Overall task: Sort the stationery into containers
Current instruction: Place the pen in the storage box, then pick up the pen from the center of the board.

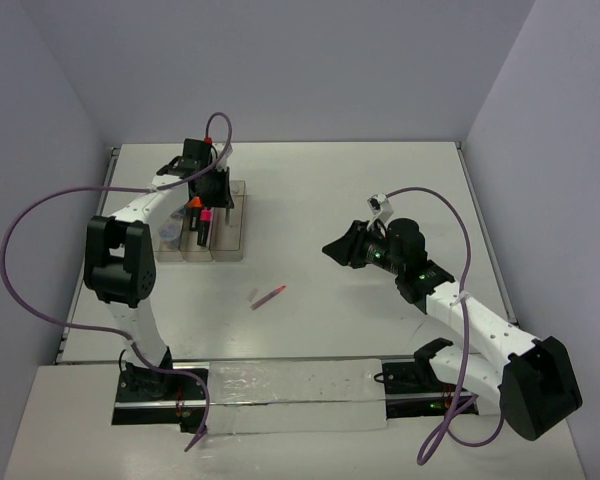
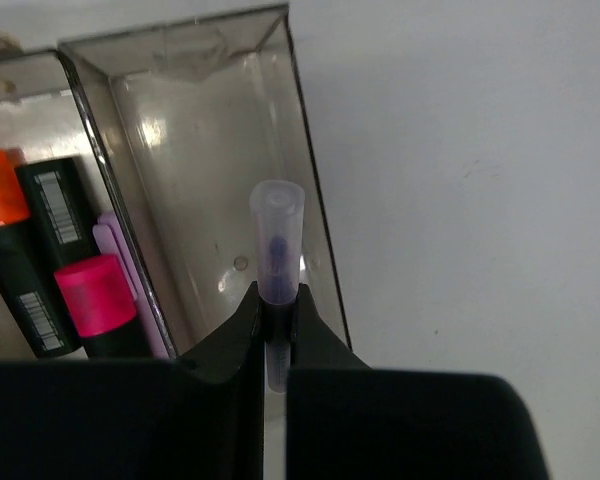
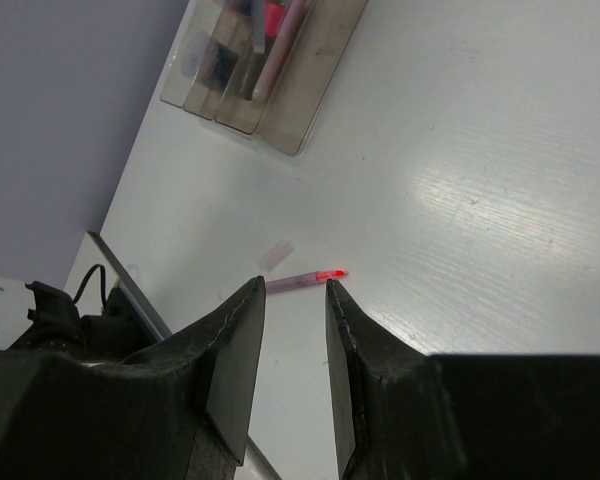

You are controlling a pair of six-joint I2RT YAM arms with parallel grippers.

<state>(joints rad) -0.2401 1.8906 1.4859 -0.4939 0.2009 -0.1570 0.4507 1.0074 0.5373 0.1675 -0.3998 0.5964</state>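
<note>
Clear tray (image 1: 232,236): 1, of three compartments.
Highlighters: 3. These are the orange-black highlighter (image 2: 5,250), pink-black highlighter (image 2: 95,297) and purple highlighter (image 2: 277,255).
Pink pen (image 1: 270,296): 1.
Pale pink bar (image 2: 113,245): 1.
Robot arms: 2, namely left arm (image 1: 130,262) and right arm (image 1: 480,330).

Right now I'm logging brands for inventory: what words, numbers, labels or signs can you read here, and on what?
No words, brands or numbers are legible in any view.
Orange-black highlighter: white barcode label, digits too small to read.
Black highlighter barrel beside it: another barcode label, equally unreadable.
</note>
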